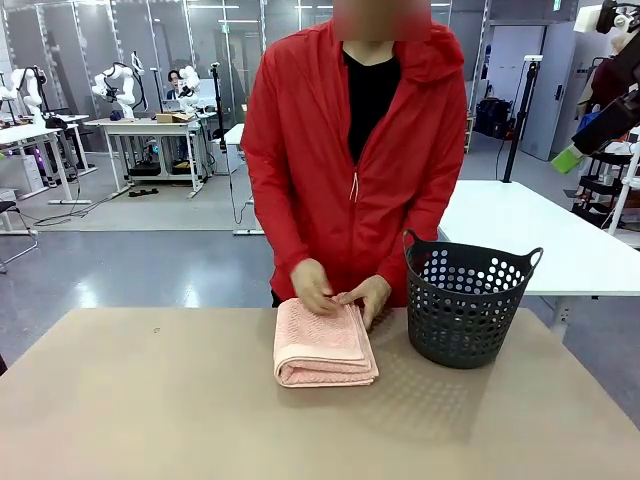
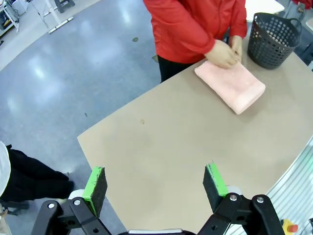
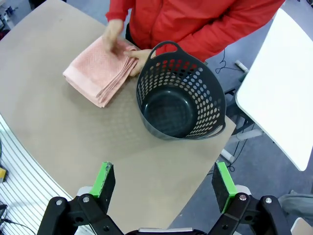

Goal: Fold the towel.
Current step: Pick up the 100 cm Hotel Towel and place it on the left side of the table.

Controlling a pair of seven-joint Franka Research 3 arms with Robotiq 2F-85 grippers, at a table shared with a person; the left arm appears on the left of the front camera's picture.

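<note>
The left gripper (image 2: pixel 155 188) hangs high above the near left part of the table (image 1: pixel 150 400), its fingers spread wide with nothing between them and only bare tabletop below.

Toward the middle of the table, at its far side, lies the towel (image 1: pixel 323 345), folded into a thick pink rectangle. In the front view its long axis runs from the near edge toward the person, with the rounded fold facing the robot and the stacked loose edges showing along its right side, toward the basket. The person's two hands (image 1: pixel 340 290) rest on the towel's far end, one beside the other.

Just to the right of the towel stands the black perforated basket (image 1: pixel 468 300), upright, with nothing in it, close to the towel though I cannot tell if they touch.

The right gripper (image 3: pixel 163 188) hovers high over the table's right end, on the near side of the basket, fingers likewise fully apart and holding nothing.
</note>
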